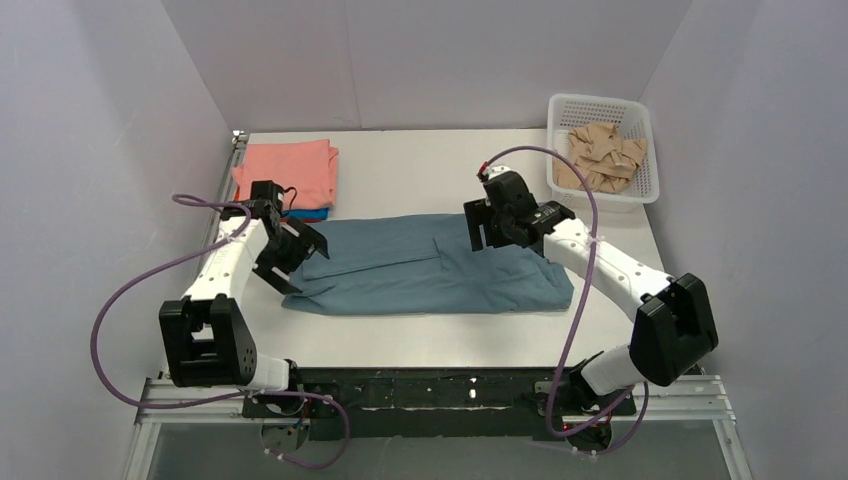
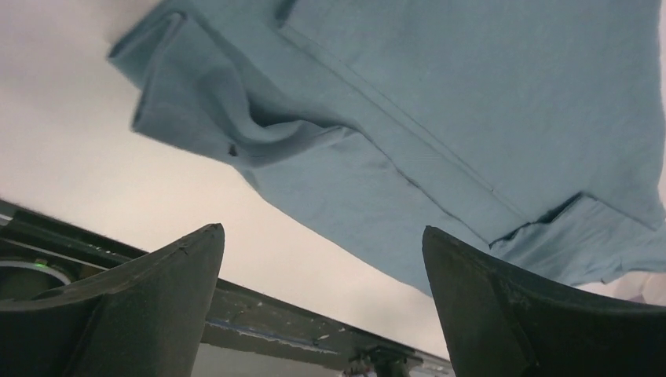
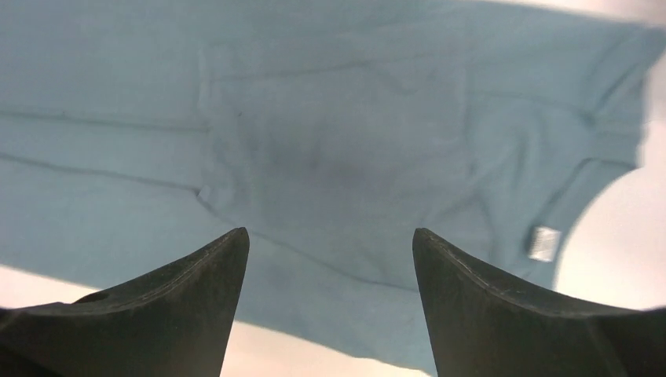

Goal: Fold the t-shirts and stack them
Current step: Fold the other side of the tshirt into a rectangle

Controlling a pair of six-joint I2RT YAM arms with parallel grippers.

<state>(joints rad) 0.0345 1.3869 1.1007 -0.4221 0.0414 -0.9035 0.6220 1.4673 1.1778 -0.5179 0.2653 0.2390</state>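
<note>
Top external view gives you the grey-blue t-shirt (image 1: 430, 268) lying lengthwise across the middle of the counter (image 1: 420, 160), its sides turned in to make a long band. Your left gripper (image 1: 300, 262) hangs over the shirt's left end. Your right gripper (image 1: 480, 228) sits over its far edge, right of the middle.

In the left wrist view your fingers (image 2: 157, 298) stand wide apart with nothing between them, and the rumpled end of the shirt lies below. In the right wrist view the jaws gape just the same and are empty. The cloth lies flat beneath them, with a small white label (image 3: 543, 242) off to one side.

At the far left a folded salmon-pink t-shirt (image 1: 287, 170) rests on a bright blue t-shirt (image 1: 312, 213), of which you see only an edge. A white basket (image 1: 600, 100) in the far right corner holds tan pieces (image 1: 600, 155).
</note>
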